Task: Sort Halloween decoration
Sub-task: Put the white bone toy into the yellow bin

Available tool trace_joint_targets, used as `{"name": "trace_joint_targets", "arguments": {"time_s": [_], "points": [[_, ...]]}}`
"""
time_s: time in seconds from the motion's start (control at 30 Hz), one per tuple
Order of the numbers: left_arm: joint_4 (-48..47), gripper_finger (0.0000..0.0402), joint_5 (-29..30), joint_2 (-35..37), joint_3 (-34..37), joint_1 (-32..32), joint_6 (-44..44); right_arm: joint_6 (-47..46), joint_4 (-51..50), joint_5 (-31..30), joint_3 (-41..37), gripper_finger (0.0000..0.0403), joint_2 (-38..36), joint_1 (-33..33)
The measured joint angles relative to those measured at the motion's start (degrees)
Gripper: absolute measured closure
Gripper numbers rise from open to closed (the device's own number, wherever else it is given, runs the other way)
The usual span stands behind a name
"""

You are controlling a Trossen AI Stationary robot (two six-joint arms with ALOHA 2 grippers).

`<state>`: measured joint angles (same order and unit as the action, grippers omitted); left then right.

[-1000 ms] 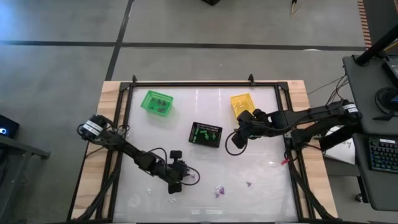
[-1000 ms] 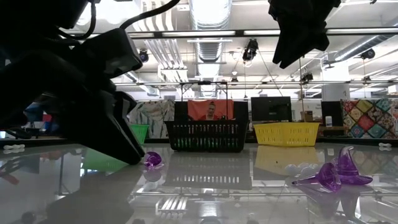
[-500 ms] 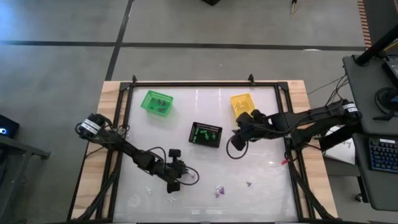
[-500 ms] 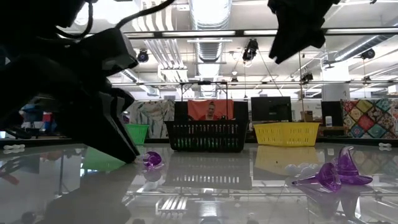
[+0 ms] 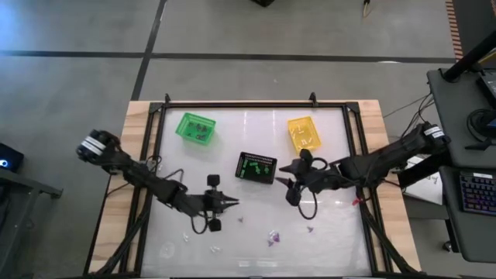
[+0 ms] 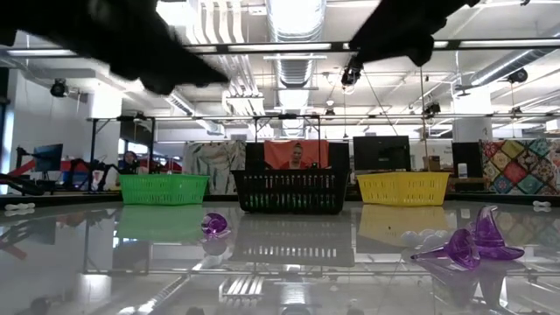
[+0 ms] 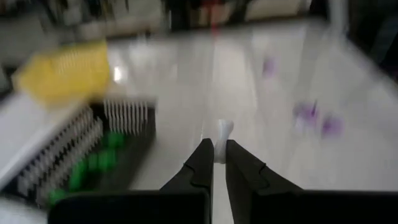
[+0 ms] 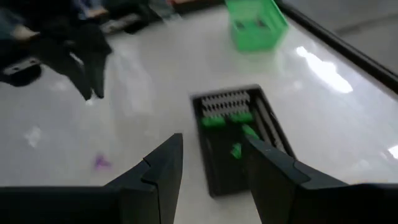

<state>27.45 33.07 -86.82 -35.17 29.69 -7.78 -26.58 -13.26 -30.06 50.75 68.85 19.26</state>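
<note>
Now your left jaws (image 7: 214, 163) pinch a white trinket (image 7: 222, 134) clear of the tabletop (image 5: 256, 139), right jaws (image 8: 208, 165) open and empty, so carry it level.

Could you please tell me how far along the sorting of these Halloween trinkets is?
Partly done: green pieces already lie in the black mesh basket. In hand, the left end effector is shut on a small white plastic trinket, lifted off the table. Left to do: the purple plastic trinkets and pale pieces on the glossy white table.
</note>
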Motion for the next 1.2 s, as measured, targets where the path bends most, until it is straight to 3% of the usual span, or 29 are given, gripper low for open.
{"name": "trace_joint_targets", "arguments": {"time_s": [0.17, 0.27, 0.47, 0.83, 1.2], "points": [[24.6, 0.0401, 0.0, 0.9, 5.2, 0.0, 9.1, 8.4, 21.3, 0.9, -7.2, 0.0248, 0.0, 1.1], [36.2, 0.0401, 0.0, -0.6, 7.2, 0.0, 12.6, 14.6, 36.1, 4.6, -12.0, 0.0248, 0.0, 1.2], [46.5, 0.0402, 0.0, -5.3, 5.7, -0.1, 18.3, 25.0, 58.2, 12.3, -19.2, 0.0248, 0.0, 1.2], [47.6, 0.0402, 1.6, -13.5, -4.9, -1.3, 28.1, 31.4, 60.8, 19.0, -20.1, 0.0258, 0.0, 1.1], [48.2, 0.0401, 0.7, -20.2, -14.3, -4.3, 28.8, 33.7, 62.0, 21.4, -20.0, 0.0262, 0.0, 1.1]]}}
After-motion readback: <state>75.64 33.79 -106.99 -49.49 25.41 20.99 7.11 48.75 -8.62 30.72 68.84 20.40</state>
